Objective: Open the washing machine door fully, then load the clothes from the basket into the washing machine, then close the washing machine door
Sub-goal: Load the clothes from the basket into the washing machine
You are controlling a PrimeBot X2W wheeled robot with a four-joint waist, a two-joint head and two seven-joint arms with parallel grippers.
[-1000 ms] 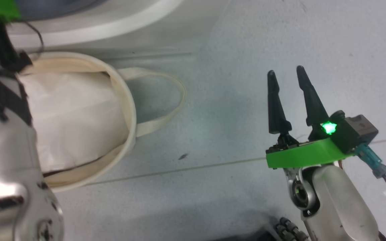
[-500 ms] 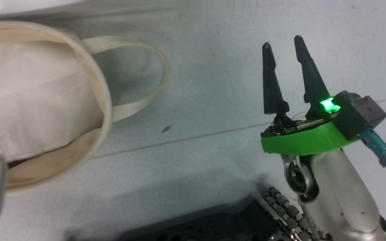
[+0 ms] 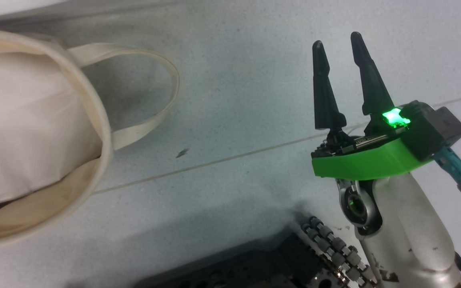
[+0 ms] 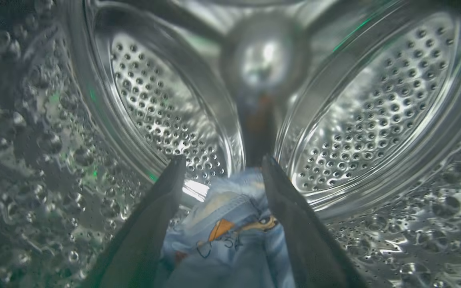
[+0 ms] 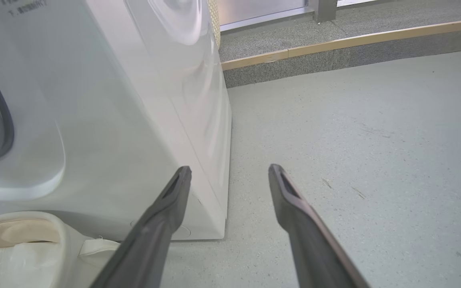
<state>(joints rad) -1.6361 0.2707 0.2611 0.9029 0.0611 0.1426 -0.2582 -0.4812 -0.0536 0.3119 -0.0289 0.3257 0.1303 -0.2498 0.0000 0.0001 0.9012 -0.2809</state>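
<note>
In the left wrist view my left gripper is deep inside the washing machine's steel drum. Its fingers stand wide apart. A denim-blue garment with orange prints lies between and below them on the drum floor, and no finger presses on it. My right gripper hangs open and empty over the floor, right of the cream basket. In the right wrist view the right gripper points past the white washing machine corner, with the basket at lower left. The door opening is partly in view.
A plain white pillow-like bundle fills the basket, and a loop handle lies on the grey floor. My dark wheeled base sits at the bottom. A raised kerb runs behind the machine.
The head camera has swung, so the basket now sits further left in the picture. The left forearm that stood at the picture's left edge has gone from it. The right gripper stays open.
</note>
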